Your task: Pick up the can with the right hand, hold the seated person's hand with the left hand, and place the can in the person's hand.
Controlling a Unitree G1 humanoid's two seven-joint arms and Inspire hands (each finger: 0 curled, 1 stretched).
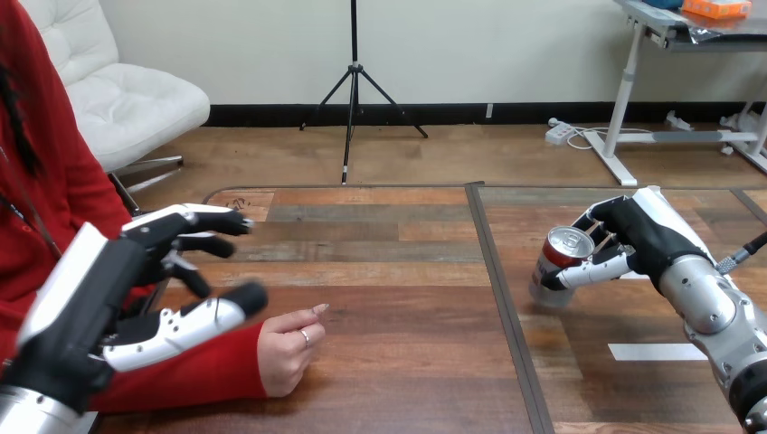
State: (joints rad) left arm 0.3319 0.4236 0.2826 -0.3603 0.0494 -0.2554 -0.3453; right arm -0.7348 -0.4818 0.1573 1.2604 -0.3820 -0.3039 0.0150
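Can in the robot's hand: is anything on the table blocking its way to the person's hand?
No. Only bare table lies between the can, gripped by the right hand, and the person's hand.

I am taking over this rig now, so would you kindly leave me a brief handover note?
Right robot hand: shut round the can, which is tilted and low over the table's right half; I cannot tell if it is off the wood.
Left robot hand: open, over the person's red sleeve, not holding.
Person's hand: resting on the table, loosely curled.
Done: can grasped.
Left: hold the person's hand, carry the can over, place it there.
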